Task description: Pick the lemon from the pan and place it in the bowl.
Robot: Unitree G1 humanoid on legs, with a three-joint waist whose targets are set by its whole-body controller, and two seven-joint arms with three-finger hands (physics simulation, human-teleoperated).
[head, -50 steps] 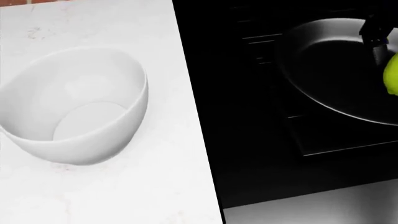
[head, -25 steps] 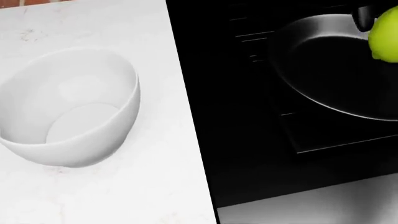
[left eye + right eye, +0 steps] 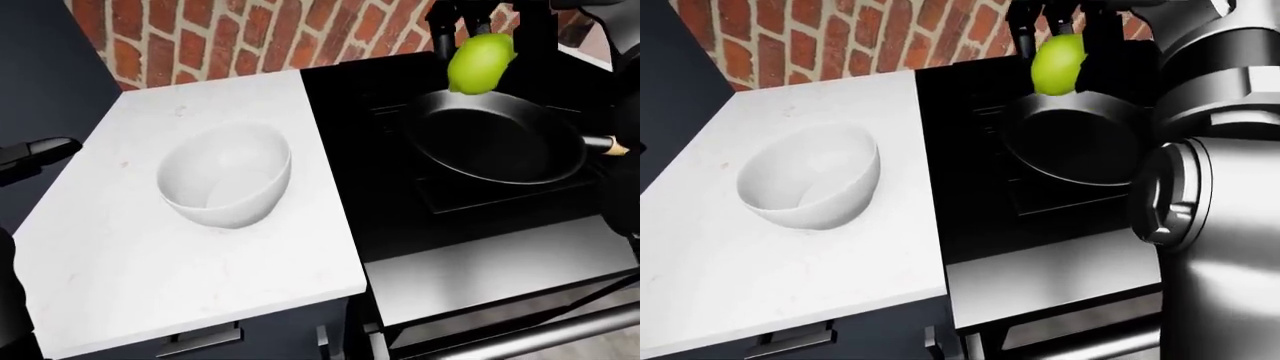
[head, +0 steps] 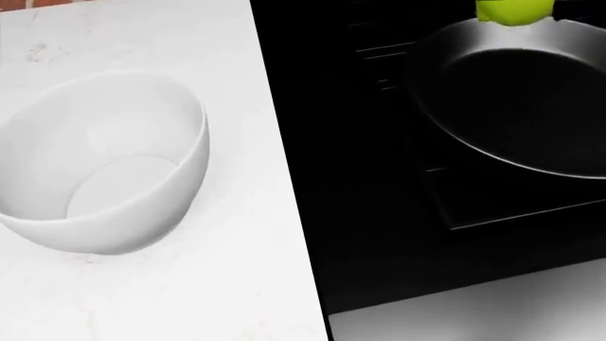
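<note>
right arm [image 3: 1215, 225]: glossy silver-grey cylindrical segments, round joint cap; robot hand [image 3: 1055, 22] black.

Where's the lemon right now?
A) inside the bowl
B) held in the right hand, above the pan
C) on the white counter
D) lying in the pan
B: the lemon sits between the fingers of the right hand, clear above the pan, whose inside is bare; the bowl holds nothing.

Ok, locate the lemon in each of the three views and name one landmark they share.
Left-eye view: lemon top right, held in the right hand above the pan.
Head view: only its underside at the top edge.
Right-eye view: top centre.
Shared landmark: white bowl left of the pan.
</note>
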